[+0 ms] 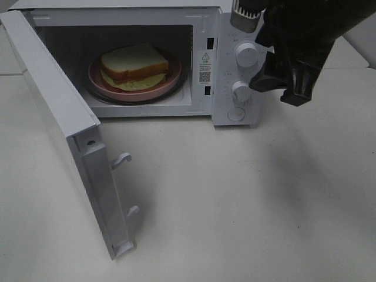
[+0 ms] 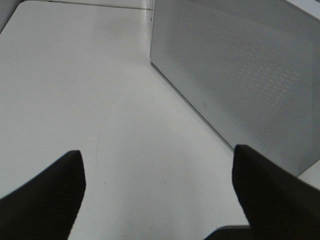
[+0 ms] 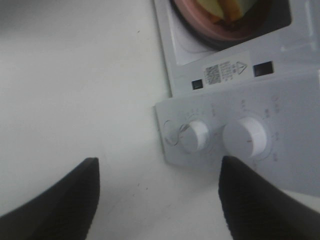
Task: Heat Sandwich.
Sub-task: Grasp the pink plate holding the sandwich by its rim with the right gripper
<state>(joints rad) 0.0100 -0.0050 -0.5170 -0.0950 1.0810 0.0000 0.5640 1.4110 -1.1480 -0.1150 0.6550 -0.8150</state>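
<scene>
Inside the open microwave (image 1: 230, 35), the sandwich (image 1: 134, 61) lies on a pink plate (image 1: 169, 81); left gripper (image 2: 157, 152) and right gripper (image 3: 159, 161) gape wide, empty.

A white table (image 1: 235, 223) with a flat, matte top carries everything. 1 thing stands directly on it: a white microwave (image 1: 214, 23), at the far side. Its door (image 1: 53, 88) is swung wide open to the left and reaches toward the near edge; whether its lower edge touches the table cannot be told. 2 white hooks (image 1: 120, 158) stick out of the door. A soft grey shadow (image 1: 294, 176) lies on the table at the right.
</scene>
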